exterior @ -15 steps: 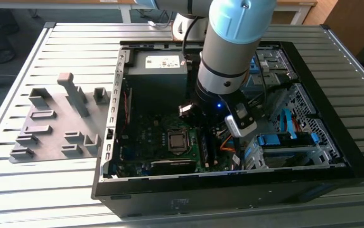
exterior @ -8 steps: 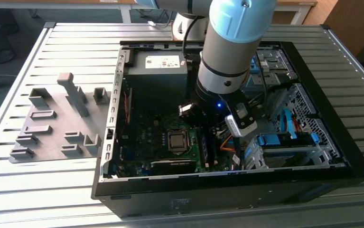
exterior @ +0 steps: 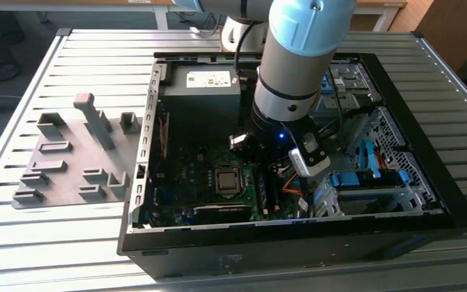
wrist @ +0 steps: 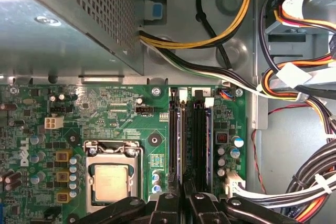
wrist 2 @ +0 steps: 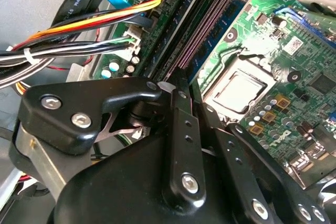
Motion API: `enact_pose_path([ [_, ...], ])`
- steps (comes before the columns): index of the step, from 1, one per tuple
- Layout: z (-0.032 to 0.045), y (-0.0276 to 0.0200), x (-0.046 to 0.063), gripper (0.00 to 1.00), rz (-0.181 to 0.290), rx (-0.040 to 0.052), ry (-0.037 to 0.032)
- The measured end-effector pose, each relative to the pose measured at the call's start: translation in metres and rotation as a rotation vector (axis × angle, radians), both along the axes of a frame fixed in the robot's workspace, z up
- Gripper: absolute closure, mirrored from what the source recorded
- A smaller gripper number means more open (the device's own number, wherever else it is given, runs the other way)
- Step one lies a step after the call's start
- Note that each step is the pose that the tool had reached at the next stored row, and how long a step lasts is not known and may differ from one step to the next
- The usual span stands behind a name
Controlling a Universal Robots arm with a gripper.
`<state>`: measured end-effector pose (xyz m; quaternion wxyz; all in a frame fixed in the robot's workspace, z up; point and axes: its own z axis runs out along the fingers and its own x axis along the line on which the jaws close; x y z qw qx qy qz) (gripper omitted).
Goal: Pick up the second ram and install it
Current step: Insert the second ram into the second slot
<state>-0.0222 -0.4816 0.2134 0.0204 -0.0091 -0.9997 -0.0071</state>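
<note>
The gripper (wrist: 185,203) hangs over the motherboard's (wrist: 121,114) memory slots (wrist: 191,140), fingers nearly together, most likely gripping something thin. Cable bundles (wrist: 294,98) crowd just beside the slots.

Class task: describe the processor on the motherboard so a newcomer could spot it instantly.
Look inside the open black computer case, at the green motherboard. The processor is the silvery square framed by a metal bracket, unlike the long dark memory slots beside it.
</note>
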Motion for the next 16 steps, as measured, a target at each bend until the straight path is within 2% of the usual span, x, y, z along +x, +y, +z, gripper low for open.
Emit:
enact_pose_path([
  [4, 0.0004, -0.0006, 0.0000, 0.86, -0.007, 0.0004, 0.0029],
  [8, 0.0030, -0.0005, 0.0000, 0.86, -0.007, 0.0031, 0.0029],
  [16, 0.0028, -0.0007, 0.0025, 0.86, -0.016, 0.0033, 0.0029],
])
